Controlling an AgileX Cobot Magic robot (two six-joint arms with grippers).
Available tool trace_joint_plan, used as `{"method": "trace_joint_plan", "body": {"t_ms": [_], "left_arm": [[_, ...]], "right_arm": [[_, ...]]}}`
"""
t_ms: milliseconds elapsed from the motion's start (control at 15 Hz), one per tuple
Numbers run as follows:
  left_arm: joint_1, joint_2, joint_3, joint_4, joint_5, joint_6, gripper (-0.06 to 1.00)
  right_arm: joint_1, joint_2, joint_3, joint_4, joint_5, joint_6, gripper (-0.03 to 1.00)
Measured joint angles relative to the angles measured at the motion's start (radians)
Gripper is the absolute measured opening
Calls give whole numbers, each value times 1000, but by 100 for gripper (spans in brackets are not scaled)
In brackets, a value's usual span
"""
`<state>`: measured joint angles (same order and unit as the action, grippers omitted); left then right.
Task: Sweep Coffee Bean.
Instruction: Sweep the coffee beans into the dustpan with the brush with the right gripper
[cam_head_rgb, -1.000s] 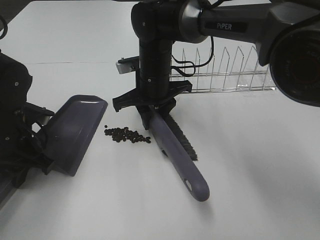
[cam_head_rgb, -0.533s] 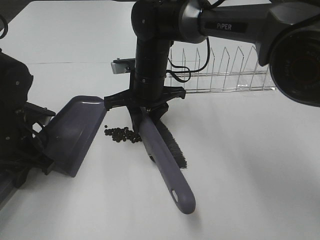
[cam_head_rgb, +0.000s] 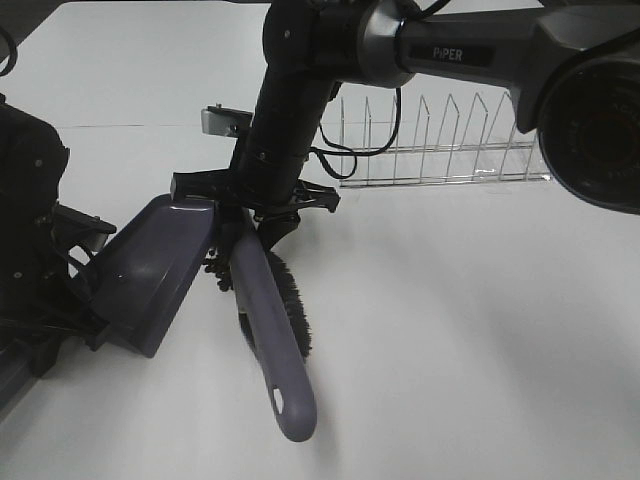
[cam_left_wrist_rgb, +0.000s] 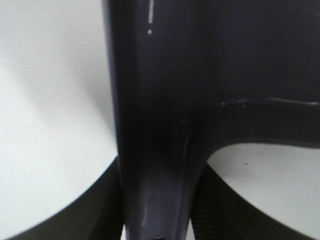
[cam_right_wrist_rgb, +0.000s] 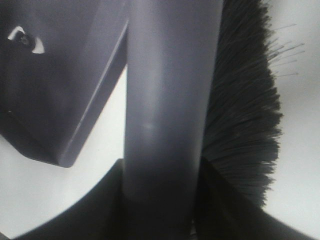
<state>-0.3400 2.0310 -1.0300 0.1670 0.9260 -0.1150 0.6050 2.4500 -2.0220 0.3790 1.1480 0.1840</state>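
Note:
My right gripper (cam_head_rgb: 248, 212) is shut on the purple brush handle (cam_head_rgb: 268, 335), whose black bristles (cam_head_rgb: 296, 312) rest on the table right at the dustpan's open edge. The purple dustpan (cam_head_rgb: 150, 262) lies at the left, held by its handle in my shut left gripper (cam_head_rgb: 72, 292). Only a few coffee beans (cam_head_rgb: 214, 271) show between brush and pan; the others are hidden behind the brush. The left wrist view shows the pan handle (cam_left_wrist_rgb: 160, 125) between the fingers (cam_left_wrist_rgb: 97, 212). The right wrist view shows the brush handle (cam_right_wrist_rgb: 165, 100), bristles (cam_right_wrist_rgb: 245, 110) and the dustpan (cam_right_wrist_rgb: 55, 85).
A clear wire dish rack (cam_head_rgb: 440, 150) stands behind the right arm at the back. The white table (cam_head_rgb: 480, 330) stretches to the right and front of the brush.
My right arm has swept the brush leftward across the table, pushing the beans up to the dustpan's edge. The dustpan and the left arm have stayed put.

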Motion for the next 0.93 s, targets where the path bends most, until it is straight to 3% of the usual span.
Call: {"method": "trace_joint_plan", "body": {"t_ms": [600,933], "left_arm": [[0,4,-1,-19,4,17,34],[0,4,-1,-20,4,18,34]], "right_arm": [[0,17,1,339,-171,-149,31],[-20,15,-55,311,-90,-167,31]]}}
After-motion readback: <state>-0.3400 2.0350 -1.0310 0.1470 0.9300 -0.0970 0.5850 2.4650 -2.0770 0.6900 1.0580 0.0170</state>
